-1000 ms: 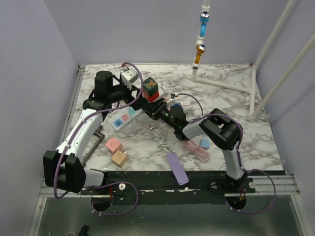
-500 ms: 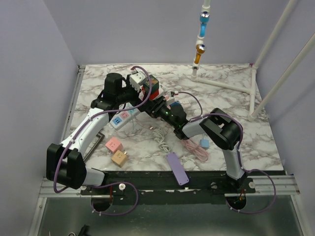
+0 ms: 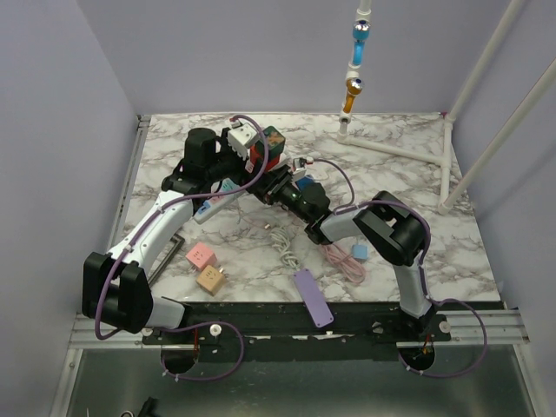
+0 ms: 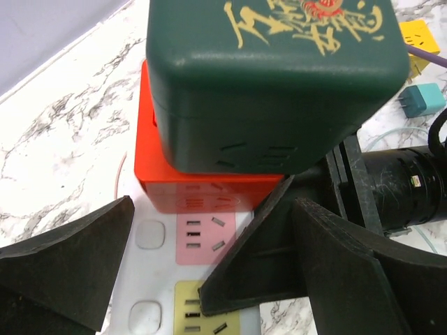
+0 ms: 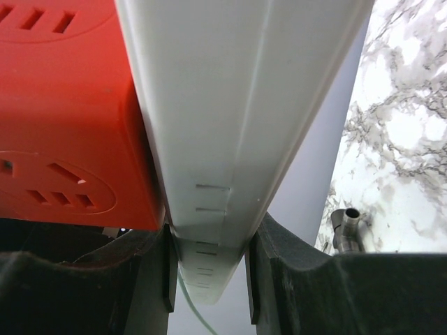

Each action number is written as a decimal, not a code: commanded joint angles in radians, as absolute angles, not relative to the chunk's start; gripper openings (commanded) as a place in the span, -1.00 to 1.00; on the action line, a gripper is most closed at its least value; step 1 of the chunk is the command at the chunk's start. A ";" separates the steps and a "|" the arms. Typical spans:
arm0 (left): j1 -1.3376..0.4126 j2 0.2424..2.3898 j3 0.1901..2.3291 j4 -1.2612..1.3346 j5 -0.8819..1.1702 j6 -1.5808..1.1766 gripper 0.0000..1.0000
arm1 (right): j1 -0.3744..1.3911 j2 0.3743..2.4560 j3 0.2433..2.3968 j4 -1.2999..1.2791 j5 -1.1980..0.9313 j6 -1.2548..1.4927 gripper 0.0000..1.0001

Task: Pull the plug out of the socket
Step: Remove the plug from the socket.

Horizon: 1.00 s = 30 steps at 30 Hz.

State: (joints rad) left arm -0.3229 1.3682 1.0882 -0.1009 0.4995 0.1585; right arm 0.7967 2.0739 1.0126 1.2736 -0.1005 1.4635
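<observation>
A dark green cube plug [image 4: 276, 77] sits on a red cube plug [image 4: 202, 188], which is plugged into the white power strip [image 4: 157, 279] with pink and yellow sockets. In the top view the stack [image 3: 272, 148] stands at the strip's far end. My left gripper [image 4: 209, 279] is open, its fingers [image 4: 66, 272] on either side just below the red cube and not touching it; it also shows in the top view [image 3: 257, 159]. My right gripper [image 5: 208, 265] is shut on the strip's edge [image 5: 230, 125], beside the red cube [image 5: 70, 105]; it also shows in the top view [image 3: 278, 181].
A pink cube [image 3: 201, 255], a tan cube [image 3: 209, 279], a purple bar [image 3: 313, 296], a white cable [image 3: 280, 241], a pink cable [image 3: 343, 261] and a blue plug [image 3: 360, 252] lie near the front. A white pipe frame [image 3: 395, 148] stands at the back right.
My left arm has shifted slightly right, its open gripper still beside the cube stack. The right gripper has held the strip throughout, shifting it slightly toward the back.
</observation>
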 commanded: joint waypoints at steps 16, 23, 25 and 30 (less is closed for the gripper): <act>-0.287 1.413 1.213 -0.080 0.652 0.083 0.76 | 0.838 1.994 1.127 1.541 -0.192 1.422 -0.99; -0.276 1.390 1.218 -0.104 0.741 0.083 0.97 | 0.838 1.998 1.127 1.548 -0.188 1.431 -0.99; -0.275 1.388 1.203 -0.108 0.745 0.095 0.97 | 0.838 1.996 1.129 1.546 -0.188 1.429 -0.99; -0.275 1.378 1.180 -0.122 0.672 0.161 0.89 | 0.838 1.985 1.124 1.548 -0.187 1.428 -0.99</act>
